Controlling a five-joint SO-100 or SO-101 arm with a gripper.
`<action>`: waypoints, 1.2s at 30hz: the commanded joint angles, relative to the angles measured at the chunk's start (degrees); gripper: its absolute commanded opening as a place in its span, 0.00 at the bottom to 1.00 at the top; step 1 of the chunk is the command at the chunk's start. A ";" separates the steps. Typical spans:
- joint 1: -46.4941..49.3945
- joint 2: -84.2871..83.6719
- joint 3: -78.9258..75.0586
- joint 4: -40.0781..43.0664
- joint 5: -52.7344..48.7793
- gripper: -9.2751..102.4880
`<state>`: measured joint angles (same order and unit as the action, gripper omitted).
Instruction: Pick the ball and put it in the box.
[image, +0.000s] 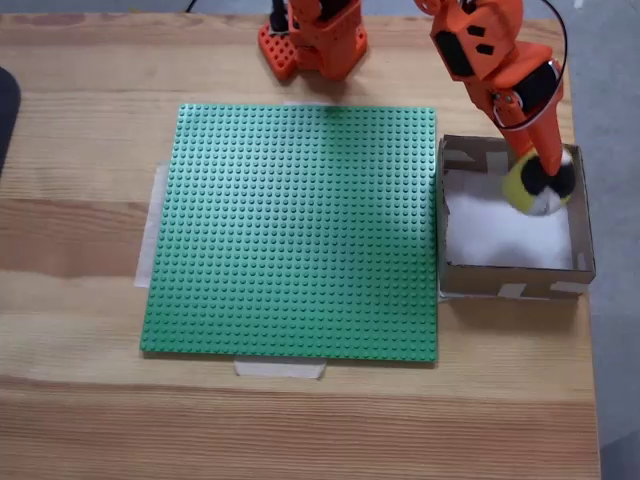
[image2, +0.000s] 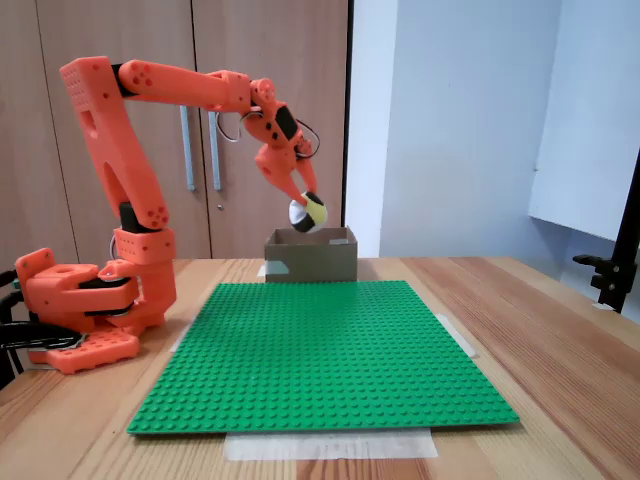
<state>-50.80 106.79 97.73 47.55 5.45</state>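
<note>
The ball (image: 538, 186) (image2: 309, 214), with yellow, black and white patches, hangs just above the box's opening, near its back right part in the top-down fixed view. My orange gripper (image: 546, 172) (image2: 306, 207) is shut on it from above. The box (image: 510, 278) (image2: 312, 258) is brown cardboard with low walls, a white bottom and pale tape on its rim. It stands at the right edge of the green plate in the top-down fixed view, and behind the plate in the side fixed view.
A large green studded baseplate (image: 295, 232) (image2: 320, 350) is taped to the wooden table (image: 80, 140). The arm's orange base (image2: 85, 310) (image: 315, 40) stands behind the plate. Wooden cabinet doors (image2: 200, 120) rise behind the table.
</note>
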 joint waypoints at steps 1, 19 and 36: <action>-0.18 0.44 -1.58 0.09 1.41 0.23; 1.14 2.11 -0.18 1.41 1.49 0.25; 5.01 12.74 5.27 -0.35 -0.09 0.09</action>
<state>-46.85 115.58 103.10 47.99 6.42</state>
